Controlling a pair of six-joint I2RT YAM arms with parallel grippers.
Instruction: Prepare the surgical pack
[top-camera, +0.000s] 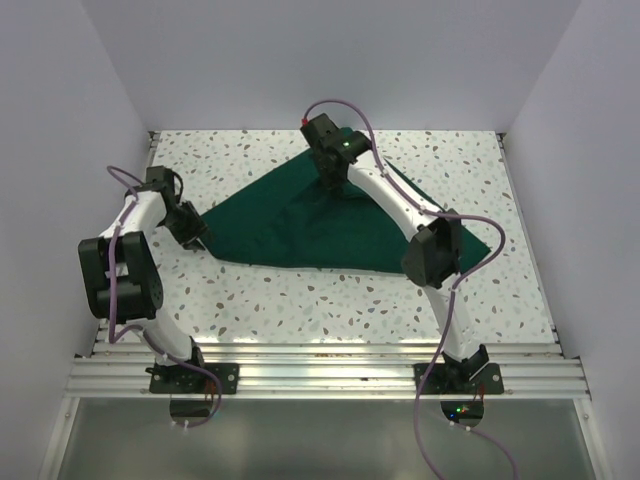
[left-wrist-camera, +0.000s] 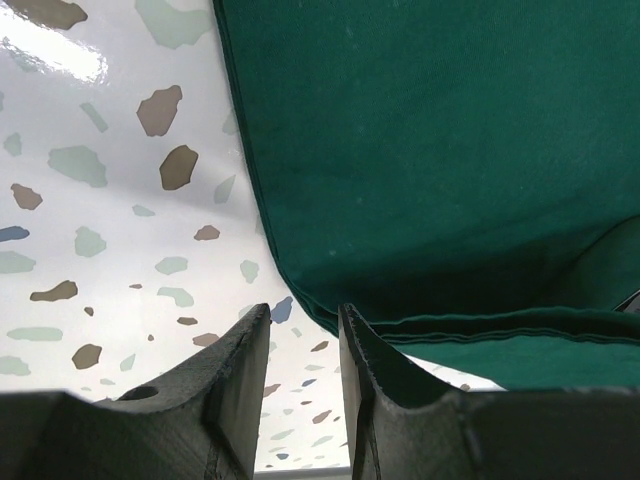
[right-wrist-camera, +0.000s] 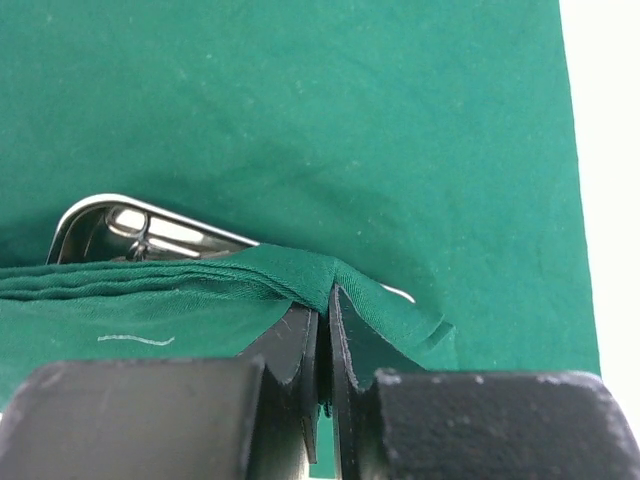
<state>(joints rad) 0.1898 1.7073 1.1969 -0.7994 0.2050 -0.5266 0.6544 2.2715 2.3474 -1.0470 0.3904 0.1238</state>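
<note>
Surgical pack (top-camera: 290, 225): green drape spread on the speckled table (top-camera: 330, 300), laid over the steel tray (right-wrist-camera: 110, 225) and covering nearly all of it. One fold is lifted off the tray's rim, w/ a shiny curved corner showing under it.

R gripper (right-wrist-camera: 325, 300) is held well above the tray, jaws pressed together on that doubled edge. Prob. gripped at the fold so the flap can be drawn across the tray w/o dragging the whole cloth.

L gripper (left-wrist-camera: 305, 315) is well apart from the tray, low at the drape's left corner. Its jaws are narrowly spread, table visible btwn them, nothing pinched. It looks placed to take or pin that corner so the cloth won't slide.

Views: only the R wrist cam shows the tray & the pinch. The top cam hides both under arm and cloth but gives the overall triangular layout. The L wrist cam alone shows the gap in the L jaws.
</note>
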